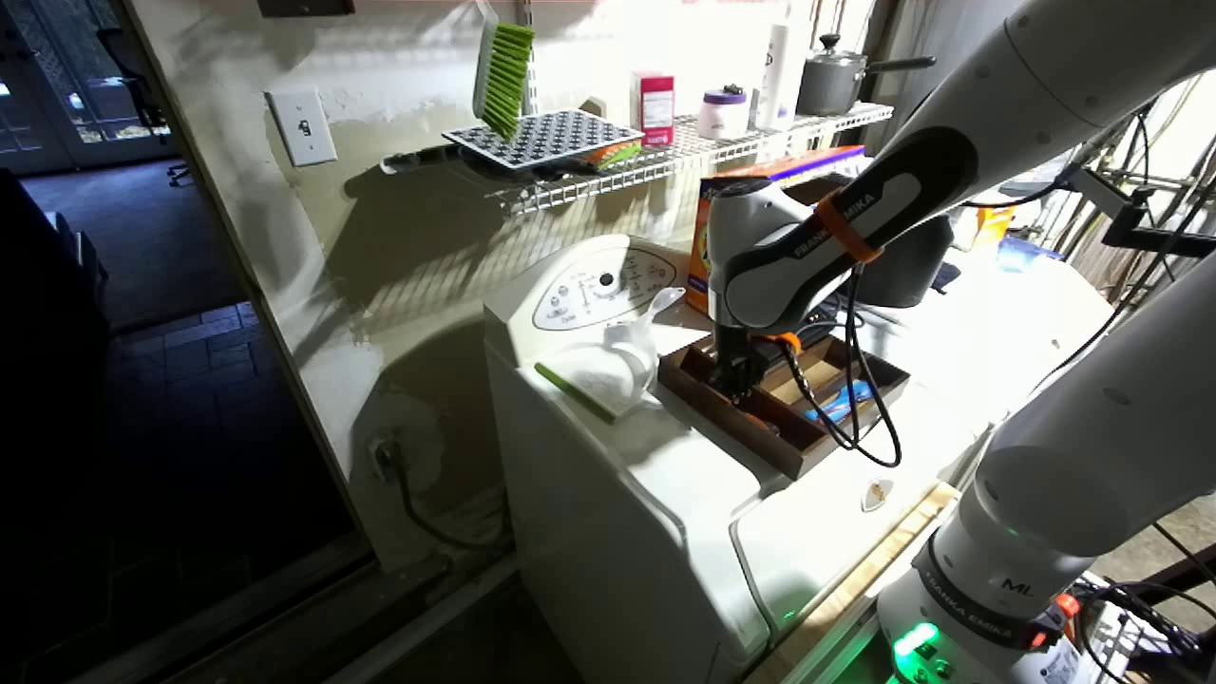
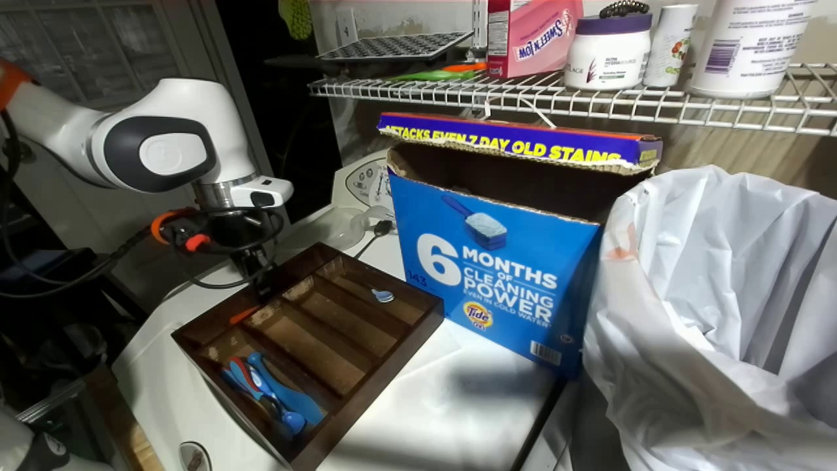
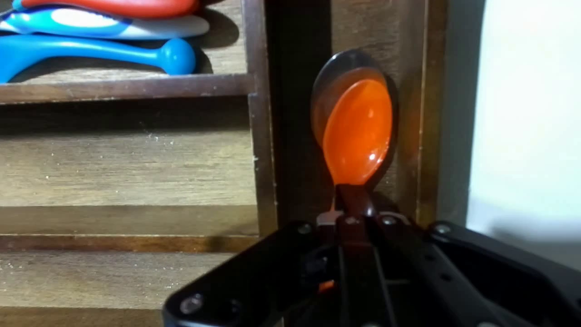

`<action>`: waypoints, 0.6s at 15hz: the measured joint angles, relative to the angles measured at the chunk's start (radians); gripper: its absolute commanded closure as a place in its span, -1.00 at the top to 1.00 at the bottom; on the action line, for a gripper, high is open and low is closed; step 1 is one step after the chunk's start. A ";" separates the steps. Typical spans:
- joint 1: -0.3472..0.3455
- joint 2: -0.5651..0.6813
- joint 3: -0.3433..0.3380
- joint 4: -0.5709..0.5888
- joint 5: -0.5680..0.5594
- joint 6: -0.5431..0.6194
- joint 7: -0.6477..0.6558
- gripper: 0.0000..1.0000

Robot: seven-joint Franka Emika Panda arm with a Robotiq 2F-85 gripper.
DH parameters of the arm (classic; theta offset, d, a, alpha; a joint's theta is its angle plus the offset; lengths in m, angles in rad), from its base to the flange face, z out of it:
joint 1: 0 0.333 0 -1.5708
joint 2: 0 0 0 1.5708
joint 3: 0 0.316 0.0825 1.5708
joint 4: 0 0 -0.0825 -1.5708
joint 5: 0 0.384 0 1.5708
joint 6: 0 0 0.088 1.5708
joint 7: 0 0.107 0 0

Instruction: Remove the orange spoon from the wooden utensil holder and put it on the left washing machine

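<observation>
The orange spoon [image 3: 358, 131] lies lengthwise in a side compartment of the wooden utensil holder [image 3: 261, 136], its bowl over a dark metal spoon [image 3: 323, 79]. A bit of orange also shows in an exterior view [image 2: 243, 316]. My gripper [image 3: 358, 211] is down in that compartment, its fingers nearly together around the spoon's handle just below the bowl. The fingers hide most of the handle. In both exterior views my gripper [image 1: 731, 385] [image 2: 261, 284] points down into the holder [image 1: 817, 454] [image 2: 392, 363]. The holder stands on the white top of the left washing machine [image 1: 689, 465] [image 2: 418, 399].
Blue utensils [image 1: 841, 404] lie in another compartment. A pale green utensil [image 1: 575, 391] and clear plastic items [image 1: 632, 347] lie beside the holder. A Tide box [image 2: 497, 275] and a lined bin [image 2: 719, 314] stand nearby. A loaded wire shelf [image 2: 667, 108] hangs above.
</observation>
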 measured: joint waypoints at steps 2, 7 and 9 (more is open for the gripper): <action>0.000 0.000 -0.003 0.000 0.004 0.006 0.000 -0.46; -0.001 0.000 -0.003 0.000 0.004 0.020 0.000 -1.00; -0.001 0.000 -0.003 -0.001 0.004 0.025 0.000 -0.40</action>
